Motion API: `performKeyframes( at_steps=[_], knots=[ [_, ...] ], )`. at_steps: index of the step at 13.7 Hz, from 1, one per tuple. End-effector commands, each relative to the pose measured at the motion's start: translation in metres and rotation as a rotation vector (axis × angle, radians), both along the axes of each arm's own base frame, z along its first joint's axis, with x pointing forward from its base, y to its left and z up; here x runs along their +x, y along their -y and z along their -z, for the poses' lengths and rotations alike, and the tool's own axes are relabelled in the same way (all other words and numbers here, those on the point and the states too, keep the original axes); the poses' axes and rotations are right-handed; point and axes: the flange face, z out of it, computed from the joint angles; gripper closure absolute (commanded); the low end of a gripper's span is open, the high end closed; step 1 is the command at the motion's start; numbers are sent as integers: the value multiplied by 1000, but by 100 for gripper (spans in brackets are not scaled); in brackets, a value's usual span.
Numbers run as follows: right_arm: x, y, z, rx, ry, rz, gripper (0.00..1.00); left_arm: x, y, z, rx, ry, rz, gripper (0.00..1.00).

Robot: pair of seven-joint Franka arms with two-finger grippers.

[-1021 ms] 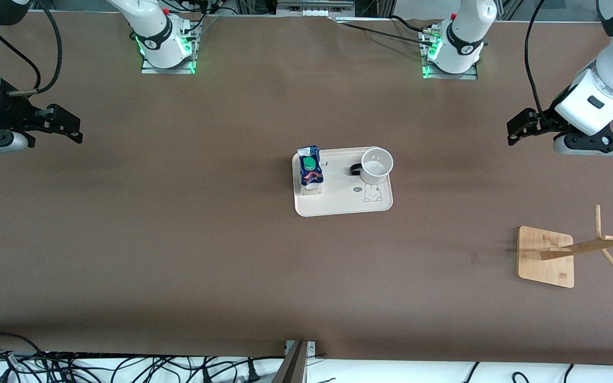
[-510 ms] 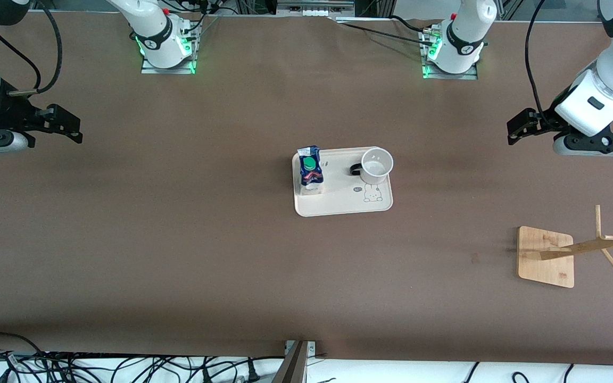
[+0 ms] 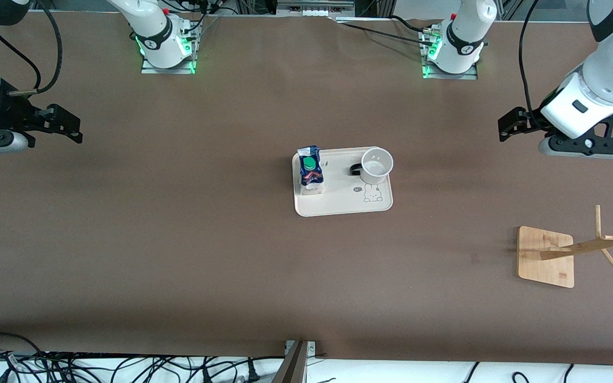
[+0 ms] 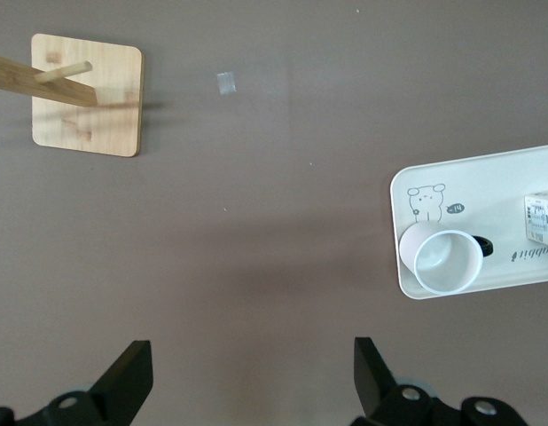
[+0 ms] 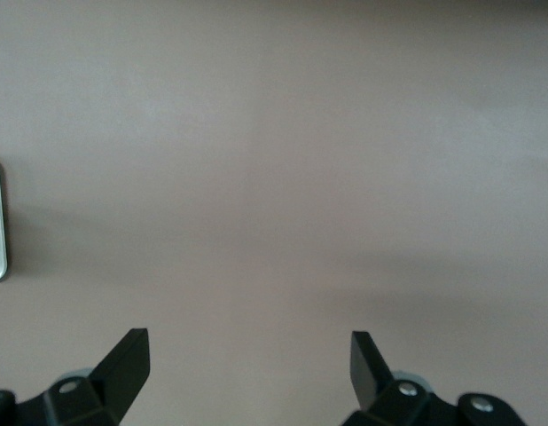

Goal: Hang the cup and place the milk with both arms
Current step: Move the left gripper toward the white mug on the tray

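Centre of the front view: a cream tray [image 3: 338, 205] on the brown table [image 3: 179, 239] carries the milk [image 3: 310, 171] upright at its end toward the right arm and the cup [image 3: 377, 165] upright, mouth up, at its end toward the left arm, black handle pointing toward the milk. Left hand [image 3: 508, 127], at mid-right of the frame, hangs over bare table w/ fingers spread wide, holding nothing; right hand [image 3: 67, 125], at mid-left, likewise wide apart & empty, over bare table. A wooden cup rack [image 3: 546, 256] stands at lower right, nearer the front camera than the tray.
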Motion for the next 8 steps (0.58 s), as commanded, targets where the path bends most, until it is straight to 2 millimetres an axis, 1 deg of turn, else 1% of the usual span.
performKeyframes(
  at_steps=[1,2,6,7,8],
  knots=[
    [2,-1,-5,-3,-3,-3,0,5,11,-3,-11,-16,8,0],
    [2,-1,-5,-3,-3,-3,0,10,19,-4,-11,-13,23,0],
    [2,-1,-5,-3,-3,-3,0,13,25,2,-8,-66,43,0],
    [2,-1,-5,-3,-3,-3,0,10,41,3,-8,-70,74,0],
    [2,-1,-5,-3,-3,-3,0,9,47,4,-8,-74,89,0]
  ],
)
